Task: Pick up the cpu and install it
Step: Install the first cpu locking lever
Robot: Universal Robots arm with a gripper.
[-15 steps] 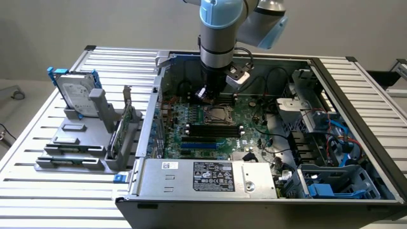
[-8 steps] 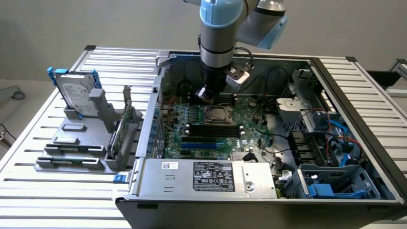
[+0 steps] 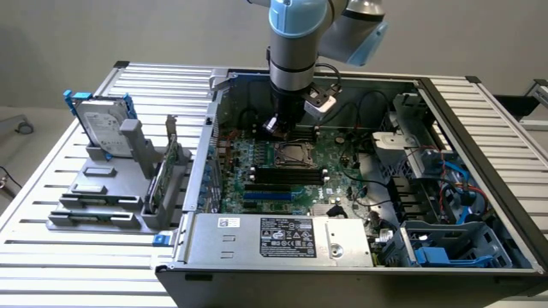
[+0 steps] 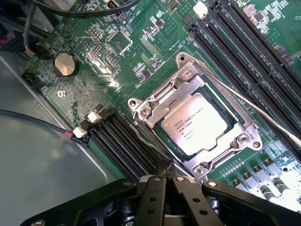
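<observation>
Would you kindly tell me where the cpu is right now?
In the wrist view, the cpu lies in the metal-framed socket on the motherboard, between two banks of black memory slots, close to the shut end effector.

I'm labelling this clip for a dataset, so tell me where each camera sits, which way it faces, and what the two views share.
Exterior view: off the arm, high up, looking down into the open computer case at the motherboard; the arm and its tool show above the board.
Wrist view: on the wrist, looking down past the shut tool onto the motherboard; the tool's black links show.
Shared: the cpu in its socket and the black memory slots beside it.
</observation>
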